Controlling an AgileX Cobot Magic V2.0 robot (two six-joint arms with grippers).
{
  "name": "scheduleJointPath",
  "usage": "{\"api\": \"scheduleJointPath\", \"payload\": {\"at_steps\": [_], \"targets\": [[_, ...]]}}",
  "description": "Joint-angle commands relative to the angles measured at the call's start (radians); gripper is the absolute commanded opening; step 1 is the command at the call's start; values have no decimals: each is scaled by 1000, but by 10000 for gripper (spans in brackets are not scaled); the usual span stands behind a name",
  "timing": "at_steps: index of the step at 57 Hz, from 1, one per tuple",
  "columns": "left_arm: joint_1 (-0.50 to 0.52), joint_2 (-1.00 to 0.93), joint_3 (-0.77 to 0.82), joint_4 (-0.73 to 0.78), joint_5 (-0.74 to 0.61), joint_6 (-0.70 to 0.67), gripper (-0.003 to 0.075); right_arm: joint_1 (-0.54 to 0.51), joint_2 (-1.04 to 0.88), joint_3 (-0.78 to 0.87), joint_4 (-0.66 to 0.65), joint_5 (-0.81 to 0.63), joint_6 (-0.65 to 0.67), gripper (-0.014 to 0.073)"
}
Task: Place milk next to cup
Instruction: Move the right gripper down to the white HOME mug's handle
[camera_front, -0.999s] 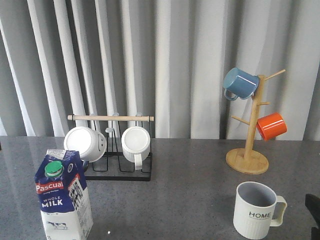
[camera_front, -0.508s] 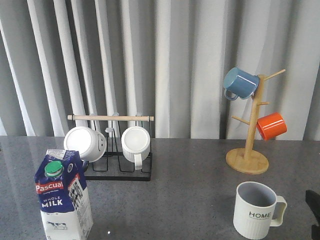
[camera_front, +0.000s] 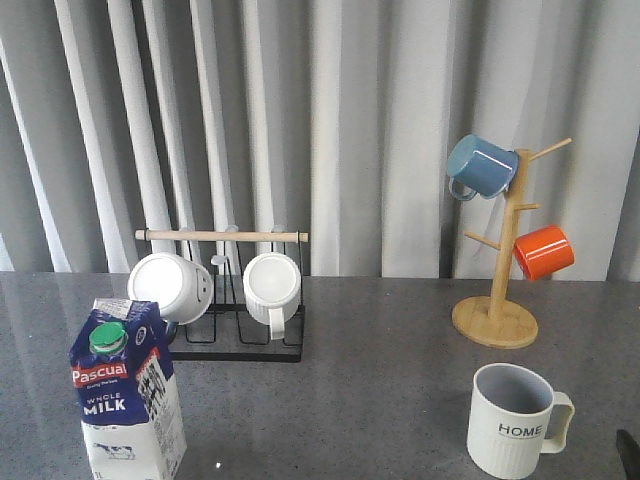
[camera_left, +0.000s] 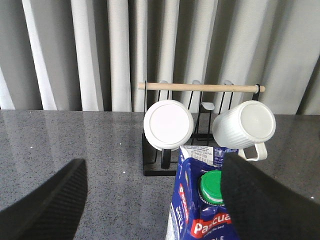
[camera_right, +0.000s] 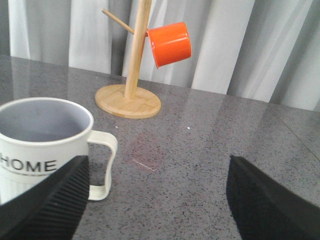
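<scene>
Left gripper (camera_left: 155, 200) is still short of the milk (camera_front: 127, 390), pointing nearly level with its fingers (camera_left: 42, 205) spread wide, not touching the carton. Right gripper (camera_right: 155, 200) is spread open too, low over the bench (camera_front: 380, 400) just right of the cup (camera_front: 512, 420). Milk stands upright near left, the cup near right, well apart. Behind, a black rack (camera_front: 235, 310) holds two white mugs (camera_front: 272, 285).
</scene>
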Motion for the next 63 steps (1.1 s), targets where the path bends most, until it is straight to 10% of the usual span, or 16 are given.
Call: {"api": "scheduleJointPath", "payload": {"at_steps": [1, 17, 63], "targets": [[-5, -1, -33, -9, -71, -12, 520, -29, 86, -32, -38, -153, 15, 563], [-5, -1, -33, -9, -71, -12, 520, -118, 322, -105, -327, -194, 207, 563], [-5, -1, -33, -9, -71, -12, 520, -153, 493, -231, -390, -285, 294, 514]]}}
